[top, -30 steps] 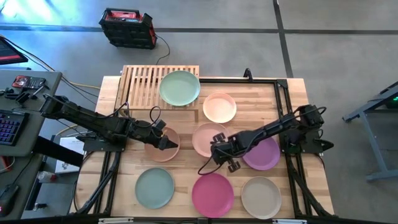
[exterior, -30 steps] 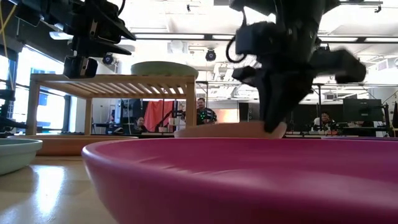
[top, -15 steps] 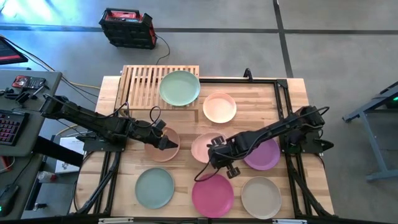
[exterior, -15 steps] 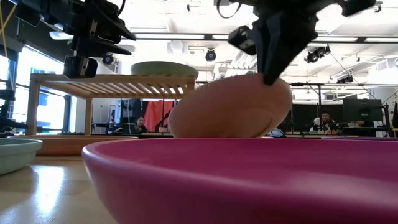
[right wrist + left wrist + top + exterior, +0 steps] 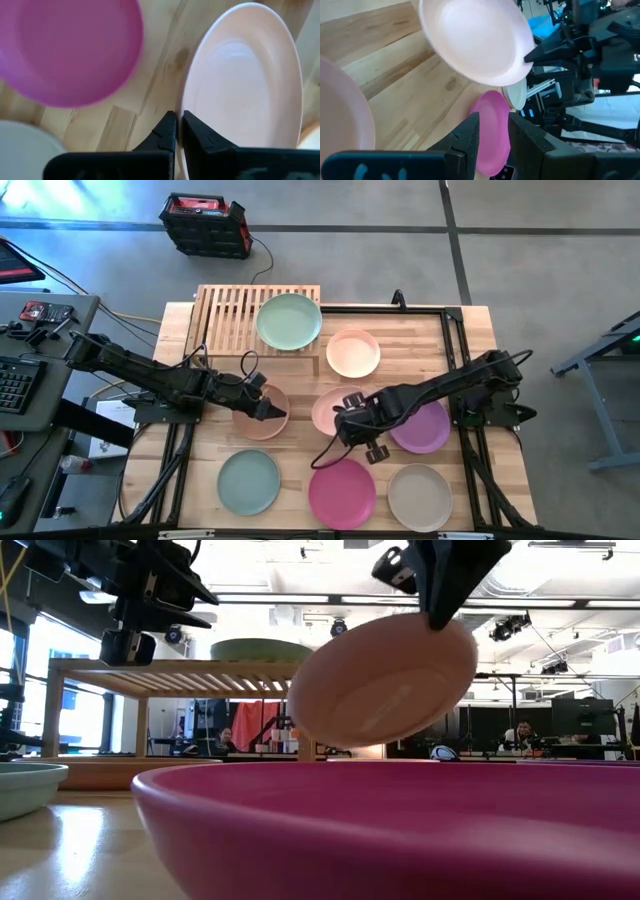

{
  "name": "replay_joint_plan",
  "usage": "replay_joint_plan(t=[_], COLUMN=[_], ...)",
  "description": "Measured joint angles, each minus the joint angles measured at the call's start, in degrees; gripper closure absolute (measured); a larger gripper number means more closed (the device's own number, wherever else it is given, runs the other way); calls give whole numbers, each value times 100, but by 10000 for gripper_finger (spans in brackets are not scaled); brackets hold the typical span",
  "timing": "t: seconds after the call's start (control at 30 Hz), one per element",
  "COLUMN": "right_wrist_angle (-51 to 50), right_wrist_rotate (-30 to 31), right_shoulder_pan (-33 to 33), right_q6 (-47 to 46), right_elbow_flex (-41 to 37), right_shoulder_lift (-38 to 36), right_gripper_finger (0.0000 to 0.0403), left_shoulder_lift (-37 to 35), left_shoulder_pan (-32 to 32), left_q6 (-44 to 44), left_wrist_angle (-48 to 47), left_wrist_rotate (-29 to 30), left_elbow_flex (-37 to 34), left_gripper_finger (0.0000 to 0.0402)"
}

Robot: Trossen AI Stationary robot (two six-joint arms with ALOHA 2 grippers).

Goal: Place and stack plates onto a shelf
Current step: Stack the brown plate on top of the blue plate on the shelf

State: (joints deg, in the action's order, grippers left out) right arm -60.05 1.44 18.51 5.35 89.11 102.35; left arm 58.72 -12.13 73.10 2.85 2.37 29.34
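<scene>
My right gripper (image 5: 352, 430) hangs over the table's middle, shut on the pink plate (image 5: 333, 409), which is tilted in the air (image 5: 385, 680). My left gripper (image 5: 272, 412) hovers above the brown plate (image 5: 258, 423), its fingers a little open with nothing between them (image 5: 494, 120). The shelf (image 5: 228, 318) stands at the far left with the sage green plate (image 5: 289, 320) lying flat on its slats. Flat on the tabletop lie the peach (image 5: 353, 352), purple (image 5: 428, 430), teal (image 5: 249, 481), magenta (image 5: 343, 493) and beige (image 5: 420, 497) plates. My right gripper pinches the pink plate's rim (image 5: 187, 109) between its two fingers, one on the hollow face and one on the outer face, at the plate's near-right side. The fingers point steeply down from above. The plate hangs tilted below them, its far-left edge (image 5: 300, 715) lowest, lifted clear.
A black frame rail (image 5: 455, 350) runs along the table's right and far sides. The magenta plate (image 5: 380, 830) fills the low view's foreground. People sit in the room beyond the table (image 5: 325, 720). Bare wood (image 5: 400, 385) lies between the peach and purple plates.
My right gripper has risen, still shut on the pink plate's rim. The plate lay flat on the table, then tipped up with its gripped side lifted and its far edge low, and now hangs tilted clear of the table.
</scene>
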Motion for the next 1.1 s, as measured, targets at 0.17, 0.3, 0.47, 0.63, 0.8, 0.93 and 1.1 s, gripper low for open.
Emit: replay_joint_plan(t=[0.17, 0.3, 0.47, 0.63, 0.8, 0.93, 1.1], right_wrist_angle=[-580, -751, -1023, -1328, -1334, -1210, -760], right_wrist_rotate=[354, 559, 823, 1194, 1587, 1846, 1951], right_shoulder_pan=[100, 113, 115, 115, 27, -185, -535], right_q6=[-87, -114, -194, -149, 206, 517, 1114], right_elbow_flex=[422, 736, 1124, 1640, 2143, 2408, 2521], right_shoulder_lift=[0, 0, 0, 0, -7, -9, -7], right_gripper_finger=[403, 403, 403, 403, 403, 403, 403], left_shoulder_lift=[0, 0, 0, 0, 0, 0, 0], left_shoulder_pan=[10, 10, 10, 10, 10, 10, 10], left_q6=[22, 22, 21, 20, 20, 20, -31], left_wrist_angle=[0, 0, 0, 0, 0, 0, 4], left_wrist_rotate=[105, 202, 269, 291, 383, 439, 444], left_elbow_flex=[0, 0, 0, 0, 0, 0, 0], left_gripper_finger=[312, 312, 312, 312, 312, 312, 312])
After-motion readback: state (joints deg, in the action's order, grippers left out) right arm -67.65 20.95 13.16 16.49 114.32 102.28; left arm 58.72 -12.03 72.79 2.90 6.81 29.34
